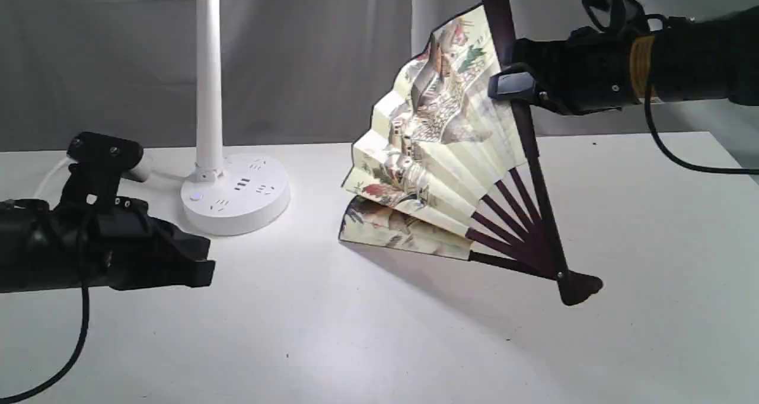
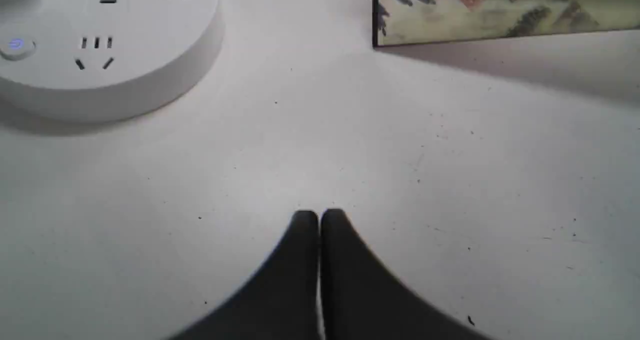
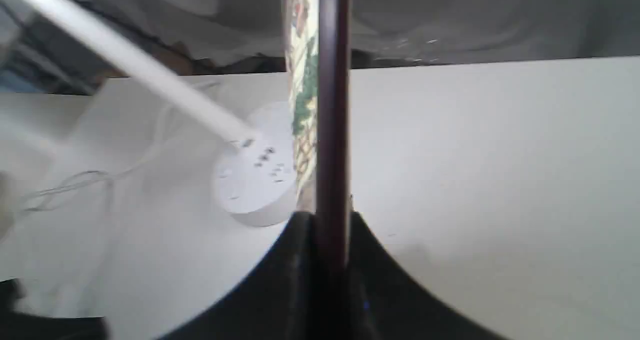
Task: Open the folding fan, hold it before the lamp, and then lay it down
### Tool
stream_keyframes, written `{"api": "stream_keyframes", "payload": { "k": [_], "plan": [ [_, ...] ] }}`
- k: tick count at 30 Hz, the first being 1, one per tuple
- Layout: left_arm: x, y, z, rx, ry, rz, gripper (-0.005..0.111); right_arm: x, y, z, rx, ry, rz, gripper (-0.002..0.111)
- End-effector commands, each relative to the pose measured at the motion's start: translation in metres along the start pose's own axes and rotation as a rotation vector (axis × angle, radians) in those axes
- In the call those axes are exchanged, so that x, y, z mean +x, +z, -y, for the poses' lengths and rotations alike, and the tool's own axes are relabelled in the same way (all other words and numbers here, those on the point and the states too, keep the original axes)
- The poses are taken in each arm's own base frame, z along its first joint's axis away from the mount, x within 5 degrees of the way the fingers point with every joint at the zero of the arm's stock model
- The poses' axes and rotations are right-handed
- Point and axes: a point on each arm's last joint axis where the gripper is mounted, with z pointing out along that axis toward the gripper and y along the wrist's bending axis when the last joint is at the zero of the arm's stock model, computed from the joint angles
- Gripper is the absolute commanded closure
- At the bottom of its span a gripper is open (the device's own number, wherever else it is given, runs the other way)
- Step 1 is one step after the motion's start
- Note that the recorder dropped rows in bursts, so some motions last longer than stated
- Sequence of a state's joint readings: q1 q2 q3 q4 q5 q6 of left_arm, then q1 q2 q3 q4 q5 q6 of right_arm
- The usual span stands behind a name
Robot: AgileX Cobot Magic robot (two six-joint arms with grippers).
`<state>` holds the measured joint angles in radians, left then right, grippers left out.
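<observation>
**A:** What does the right gripper have hold of?

**B:** The right gripper [image 1: 514, 89] is clamped on the upper guard stick [image 3: 332, 105] of the folding fan [image 1: 439, 149]. Its jaws are closed down to the stick's thickness, a little below the stick's top end. From the grip the stick slants down to the pivot [image 1: 578, 286], which is held clear of the table [image 1: 367, 344], below the fingers and back toward that arm's own side. The pleats spread away from the fingertips, partly open, and the lowest folds lie on the table.

**A:** And the left one?

**B:** The left gripper [image 2: 319, 215] has its fingers pressed together with nothing between them, well above the table. It does not touch the surface. The fan's lowest corner lies ahead of its tips, well apart.

**A:** What is around them?

**B:** The lamp [image 1: 209, 95] stands upright with its round base [image 1: 237, 196] near the left gripper's tips, toward the grey curtain [image 1: 89, 66]. Seen from the right gripper, the lamp sits beyond the fingertips, and the painted paper stands between the two.

**A:** How much room is there?

**B:** There is bare table between the two grippers, on the side away from the curtain. The table's far edge runs behind the lamp, and its side edge passes beneath the right arm.
</observation>
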<state>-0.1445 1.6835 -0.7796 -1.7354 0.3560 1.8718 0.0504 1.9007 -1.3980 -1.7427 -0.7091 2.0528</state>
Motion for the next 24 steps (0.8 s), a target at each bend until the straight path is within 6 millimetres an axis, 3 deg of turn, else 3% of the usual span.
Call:
{"api": "stream_keyframes", "payload": {
  "k": [1, 5, 11, 17, 20, 24],
  "plan": [
    [0.002, -0.001, 0.002, 0.009, -0.021, 0.001, 0.107, -0.001, -0.005, -0.017, -0.184, 0.117, 0.0, 0.108],
    [0.009, -0.001, 0.002, 0.011, -0.03, -0.019, 0.107, 0.001, -0.012, -0.015, -0.341, 0.345, 0.1, 0.108],
    [0.015, -0.002, 0.007, 0.054, -0.038, -0.025, 0.107, 0.033, -0.031, 0.024, -0.382, 0.699, 0.24, 0.108],
    [0.013, -0.004, 0.023, 0.234, -0.169, 0.006, 0.105, 0.054, -0.042, 0.032, -0.464, 0.827, 0.287, 0.108],
    [0.01, -0.004, 0.024, 0.25, -0.281, 0.003, 0.094, 0.064, -0.041, 0.033, -0.45, 0.854, 0.269, 0.108],
    [-0.002, -0.005, 0.024, 0.27, -0.411, 0.018, 0.061, 0.074, -0.041, 0.034, -0.432, 0.872, 0.249, 0.108]
  ]
}}
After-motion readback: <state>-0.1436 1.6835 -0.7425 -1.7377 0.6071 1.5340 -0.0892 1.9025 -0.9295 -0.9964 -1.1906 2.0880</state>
